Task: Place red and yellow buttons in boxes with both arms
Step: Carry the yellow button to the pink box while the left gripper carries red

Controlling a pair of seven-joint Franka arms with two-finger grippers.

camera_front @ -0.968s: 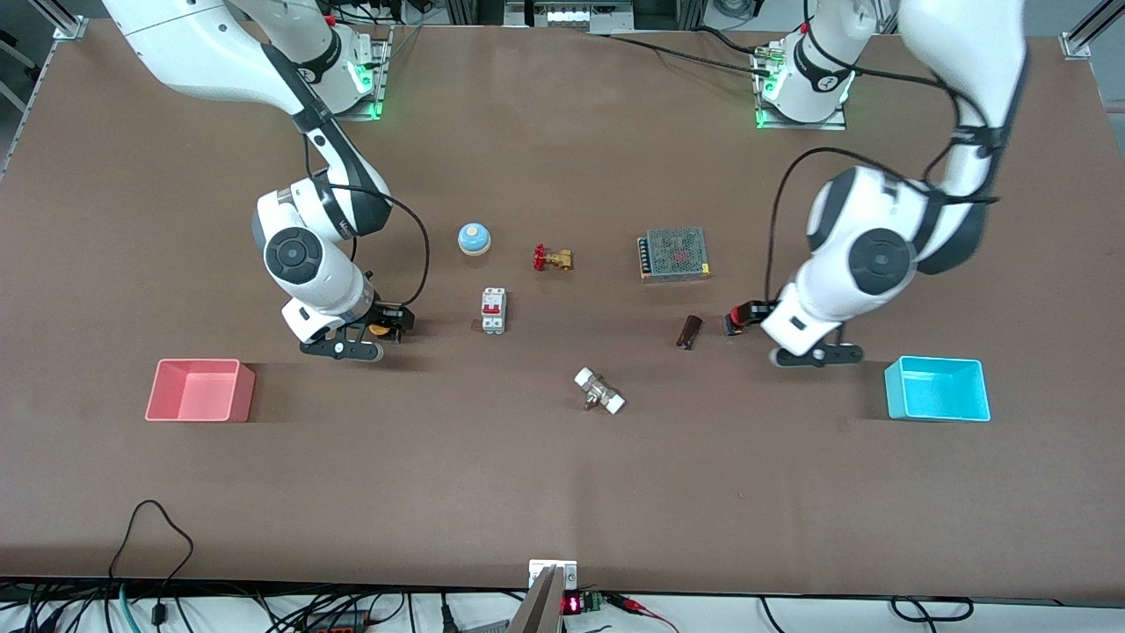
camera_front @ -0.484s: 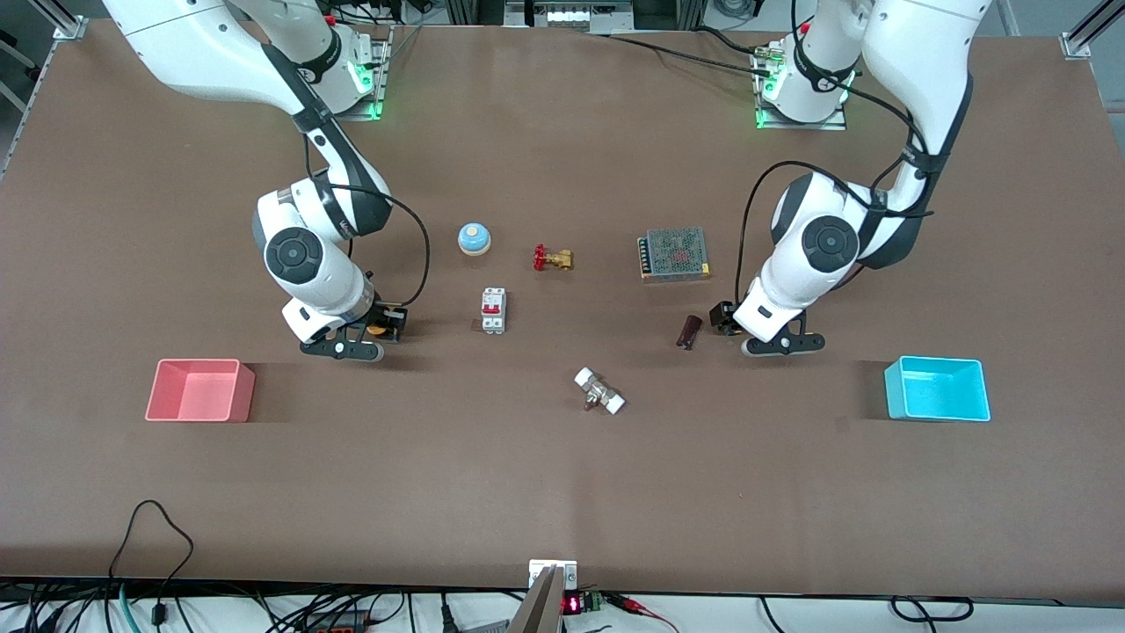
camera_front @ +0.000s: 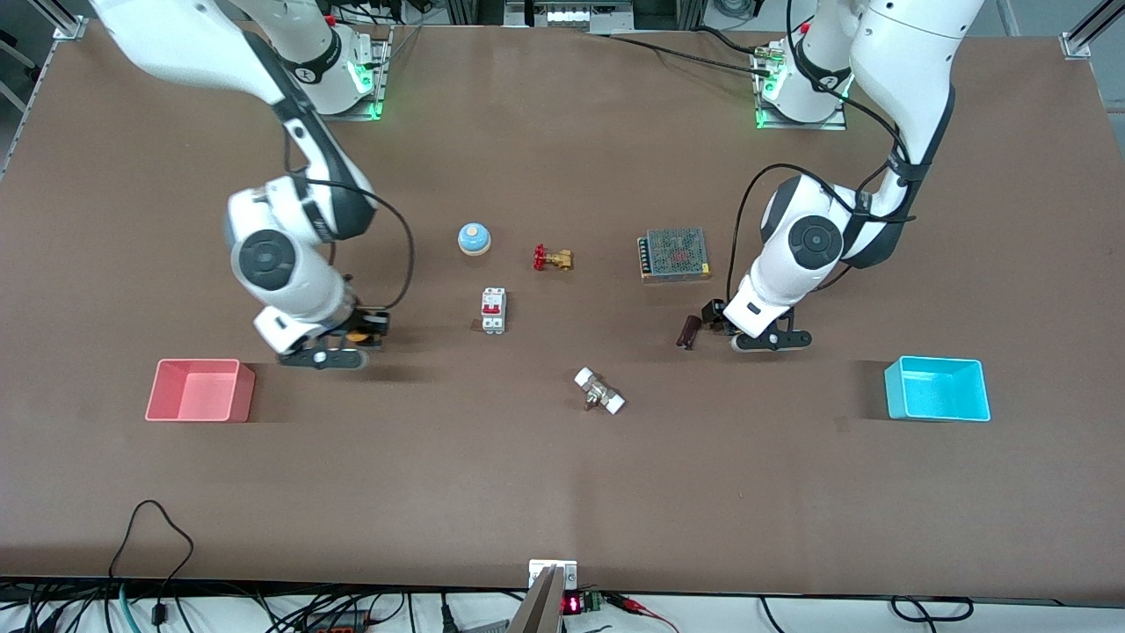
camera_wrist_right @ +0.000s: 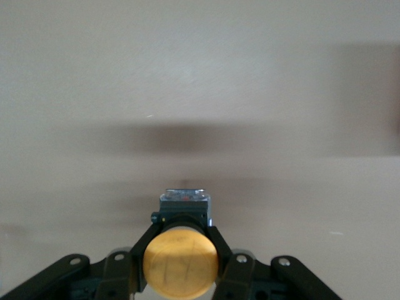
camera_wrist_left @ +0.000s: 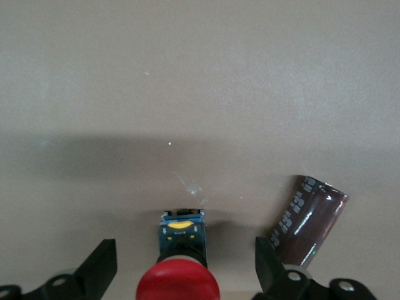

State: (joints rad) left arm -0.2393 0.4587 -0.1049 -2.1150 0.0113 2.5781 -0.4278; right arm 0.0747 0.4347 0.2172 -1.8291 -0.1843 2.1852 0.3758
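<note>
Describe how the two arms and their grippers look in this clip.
Both arms are glossy white with rounded shells, black joint bands and dark round caps on the elbow joints. A black cable loops along each forearm. Green lights glow at both bases. The left gripper and right gripper are black, two-fingered, with small holes in the finger links.

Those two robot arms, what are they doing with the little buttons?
The right gripper has its jaws shut on the yellow button, not far from the pink box. The left gripper has its jaws open around the red button, which stands on the table beside a dark cylinder. The blue box holds nothing yet.
</note>
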